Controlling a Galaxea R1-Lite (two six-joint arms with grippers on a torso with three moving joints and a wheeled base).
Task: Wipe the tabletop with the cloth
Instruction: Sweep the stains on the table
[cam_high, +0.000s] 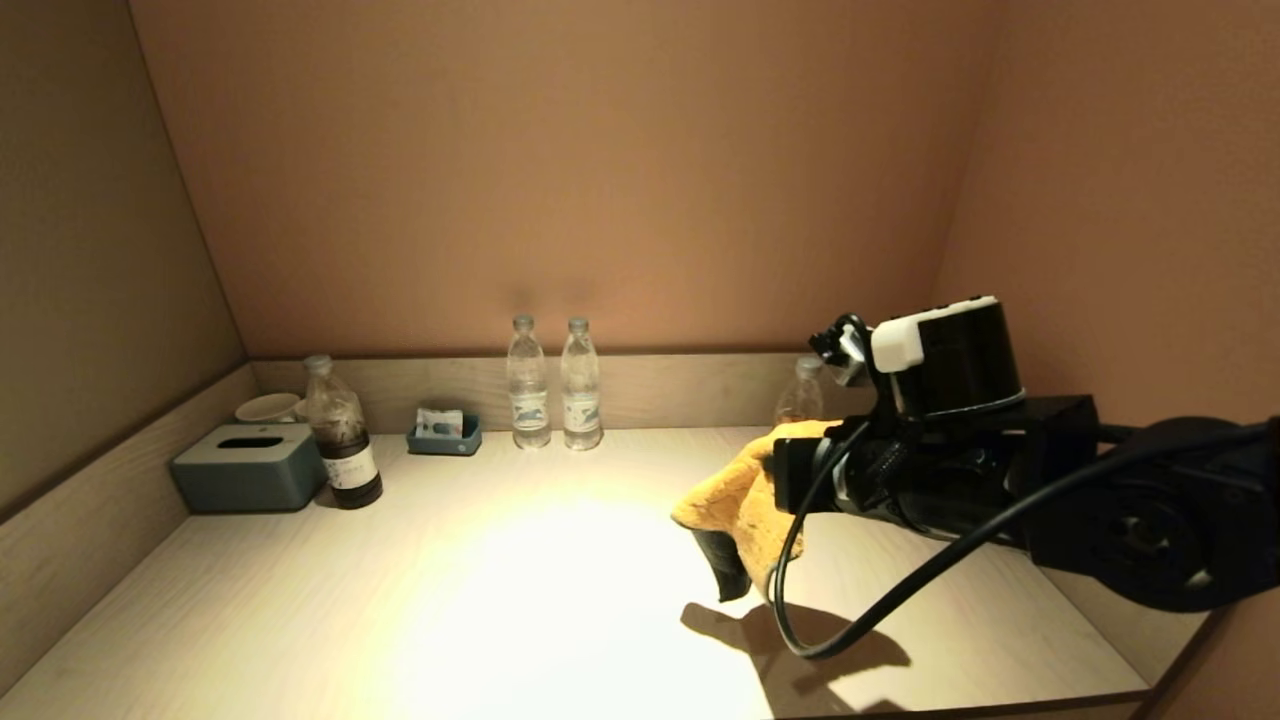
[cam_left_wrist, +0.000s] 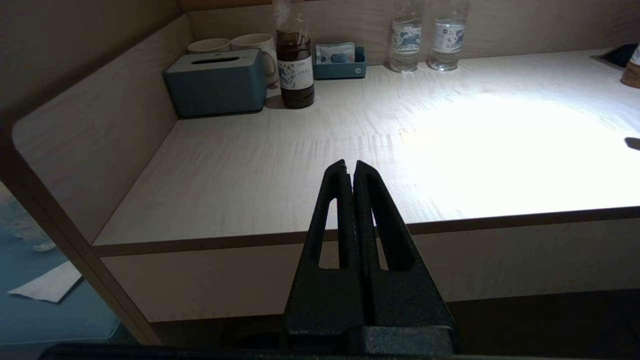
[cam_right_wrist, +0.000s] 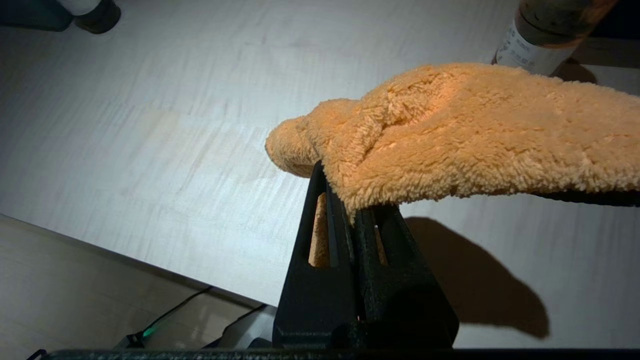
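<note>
A: Right claw (cam_right_wrist: 350, 200)?
B: Pinched on the cloth (cam_right_wrist: 465, 135), which is held clear above the table (cam_high: 450, 600), right side.
A: Left claw (cam_left_wrist: 351, 167)?
B: Pressed together, parked before the table's front edge.

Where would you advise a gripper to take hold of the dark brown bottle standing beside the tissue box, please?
Probably at the waist of the dark bottle, around its label, coming level from the open front of the tabletop. It stands upright, its neck is narrow, and the tissue box and a mug crowd its left and rear. The right gripper is shut on the cloth; the left gripper is shut and free.
</note>
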